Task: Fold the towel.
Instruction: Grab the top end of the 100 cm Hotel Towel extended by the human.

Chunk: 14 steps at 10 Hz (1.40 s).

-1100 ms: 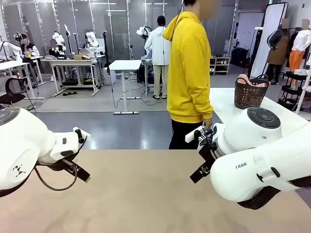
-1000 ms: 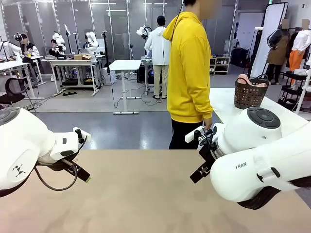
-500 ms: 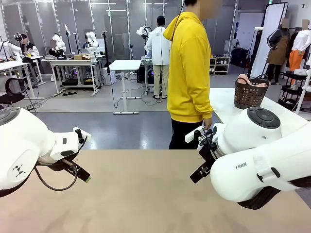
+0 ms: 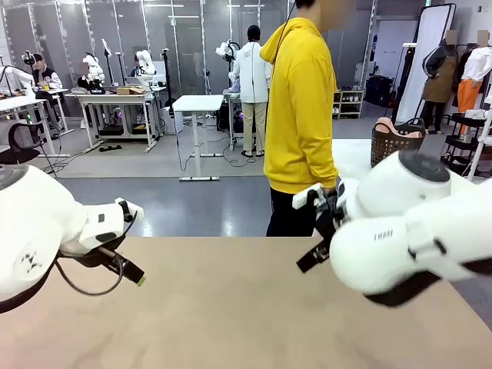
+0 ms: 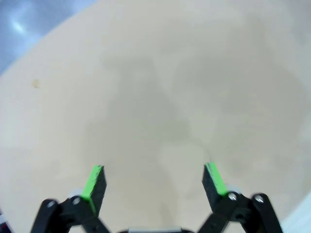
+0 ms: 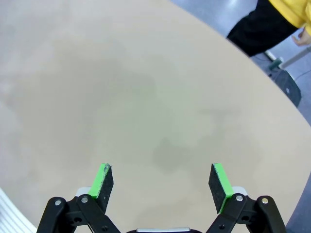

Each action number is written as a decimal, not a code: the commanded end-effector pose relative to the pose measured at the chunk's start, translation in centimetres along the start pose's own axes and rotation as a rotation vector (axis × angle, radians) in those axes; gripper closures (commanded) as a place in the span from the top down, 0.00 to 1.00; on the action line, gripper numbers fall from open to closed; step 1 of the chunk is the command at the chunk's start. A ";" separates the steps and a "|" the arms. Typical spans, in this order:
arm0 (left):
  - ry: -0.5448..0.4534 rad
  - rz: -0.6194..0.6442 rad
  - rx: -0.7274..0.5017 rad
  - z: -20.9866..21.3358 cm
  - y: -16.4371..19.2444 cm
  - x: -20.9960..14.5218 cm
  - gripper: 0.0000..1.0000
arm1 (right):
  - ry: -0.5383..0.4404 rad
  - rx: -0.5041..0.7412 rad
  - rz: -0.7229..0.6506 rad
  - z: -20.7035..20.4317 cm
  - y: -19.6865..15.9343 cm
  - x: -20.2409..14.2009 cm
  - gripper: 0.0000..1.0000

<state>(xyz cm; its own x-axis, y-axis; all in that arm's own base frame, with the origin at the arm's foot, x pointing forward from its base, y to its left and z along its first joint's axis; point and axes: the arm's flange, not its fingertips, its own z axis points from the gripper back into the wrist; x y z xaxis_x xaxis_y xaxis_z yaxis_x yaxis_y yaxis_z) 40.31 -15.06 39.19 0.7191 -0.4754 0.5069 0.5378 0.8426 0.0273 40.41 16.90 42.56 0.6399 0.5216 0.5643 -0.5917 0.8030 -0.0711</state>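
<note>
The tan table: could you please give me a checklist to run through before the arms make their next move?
1. Left gripper open, holding nothing: ok.
2. Right gripper open, holding nothing: ok.
3. Towel laid on the tan table: not ok; it sits in the dark basket on the white table beyond.
4. Both grippers over the tan table, well apart from each other: ok.
5. Person keeping hands away from the arms: cannot tell; the person stands at the far edge, close behind the right arm.
</note>
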 end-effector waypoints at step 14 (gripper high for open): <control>-0.757 0.888 -0.735 26.7 25.3 -22.1 1.00 | -0.578 0.675 -0.864 23.4 -24.0 -24.2 1.00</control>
<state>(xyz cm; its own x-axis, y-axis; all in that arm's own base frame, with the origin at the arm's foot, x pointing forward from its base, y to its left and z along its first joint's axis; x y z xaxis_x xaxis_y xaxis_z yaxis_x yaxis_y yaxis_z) 26.85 23.79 52.05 0.6807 0.5621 0.4697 0.3164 0.3527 -0.8806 28.56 -22.36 50.35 0.7766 -0.4136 0.4752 -0.2943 0.4288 0.8541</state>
